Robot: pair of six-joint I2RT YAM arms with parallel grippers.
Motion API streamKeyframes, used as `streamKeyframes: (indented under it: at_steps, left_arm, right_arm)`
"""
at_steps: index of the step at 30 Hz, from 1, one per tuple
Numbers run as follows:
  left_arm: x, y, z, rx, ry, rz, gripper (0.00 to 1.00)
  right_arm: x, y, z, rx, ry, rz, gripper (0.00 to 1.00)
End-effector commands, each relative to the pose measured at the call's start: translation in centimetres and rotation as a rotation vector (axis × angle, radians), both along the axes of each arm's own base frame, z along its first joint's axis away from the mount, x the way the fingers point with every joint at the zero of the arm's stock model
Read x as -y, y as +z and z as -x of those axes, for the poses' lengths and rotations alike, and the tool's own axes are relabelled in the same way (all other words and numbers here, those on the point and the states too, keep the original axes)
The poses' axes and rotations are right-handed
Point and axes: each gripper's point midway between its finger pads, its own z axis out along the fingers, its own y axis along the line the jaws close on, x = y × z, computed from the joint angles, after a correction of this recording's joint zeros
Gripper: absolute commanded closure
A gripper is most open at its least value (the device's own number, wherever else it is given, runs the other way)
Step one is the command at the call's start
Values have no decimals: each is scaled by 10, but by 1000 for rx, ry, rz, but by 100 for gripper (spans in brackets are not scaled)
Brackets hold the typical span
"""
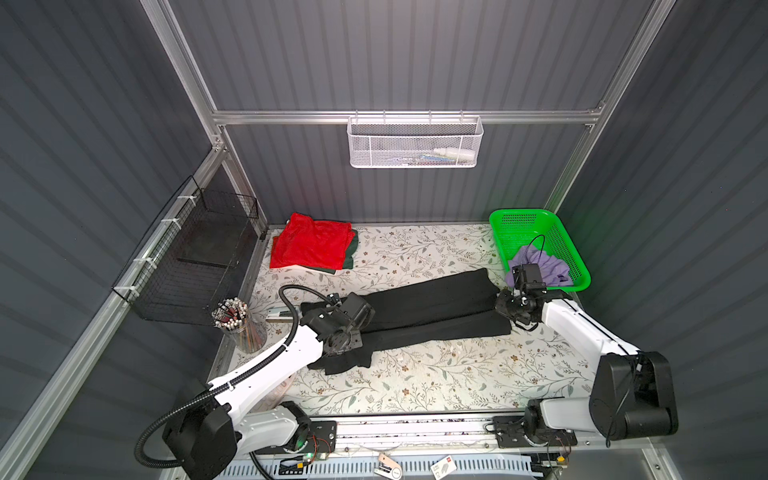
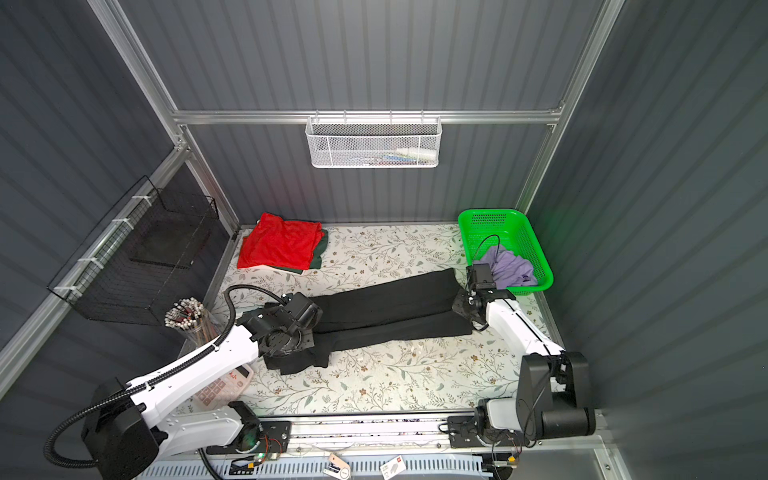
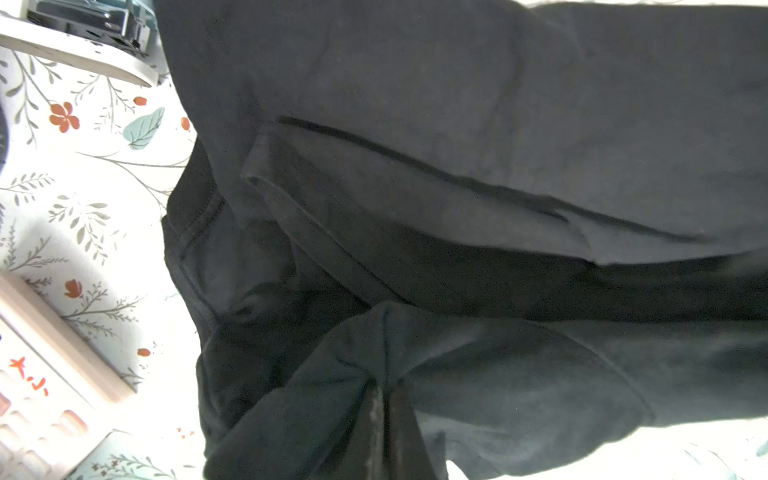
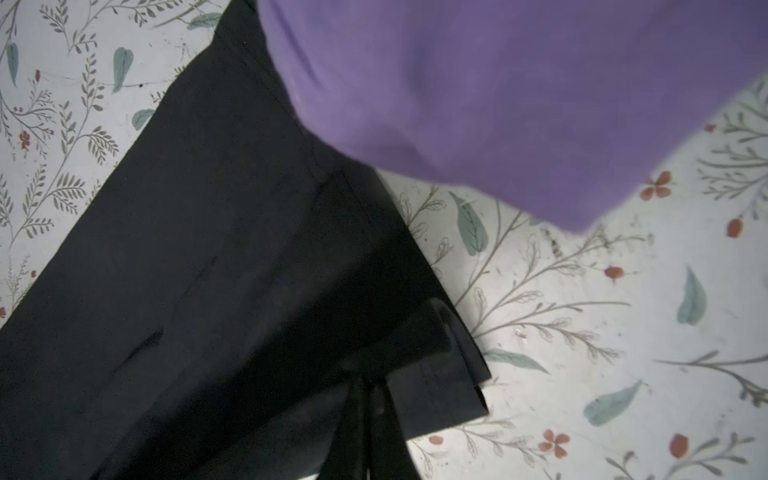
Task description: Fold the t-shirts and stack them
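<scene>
Your right fingers (image 4: 351, 432) pinch the black t-shirt (image 1: 432, 307) at its end beside the green basket (image 1: 521, 212), and your left fingers (image 3: 376, 436) pinch its far end.

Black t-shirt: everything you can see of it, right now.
The black t-shirt is soft, matte cloth, folded lengthwise into a long band. It lies slanted across the middle of the floral table. The left gripper is shut on its bunched sleeve end; the right gripper is shut on its straight hem end, near the green basket.
</scene>
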Motion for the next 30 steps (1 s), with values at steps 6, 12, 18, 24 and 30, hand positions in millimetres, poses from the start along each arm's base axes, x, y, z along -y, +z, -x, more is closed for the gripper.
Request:
streamKeyframes:
  at_steps: [6, 12, 18, 24, 30]
  left_arm:
    - [-1, -7, -11, -48, -55, -38, 100]
    - [1, -14, -25, -50, -94, -89, 100]
    - [5, -18, -44, -39, -103, -104, 100]
    - [-5, -12, -70, 12, -59, -119, 29]
    - [-20, 3, -80, 70, -49, -206, 10]
  right_arm:
    - [-1, -3, -22, 6, 13, 45, 100]
    - [-2, -15, -29, -31, 30, 94, 100]
    - [-8, -14, -37, -32, 49, 93, 99]
    - [-13, -10, -35, -35, 67, 95, 45]
    - [-52, 9, -23, 51, 170, 29, 34]
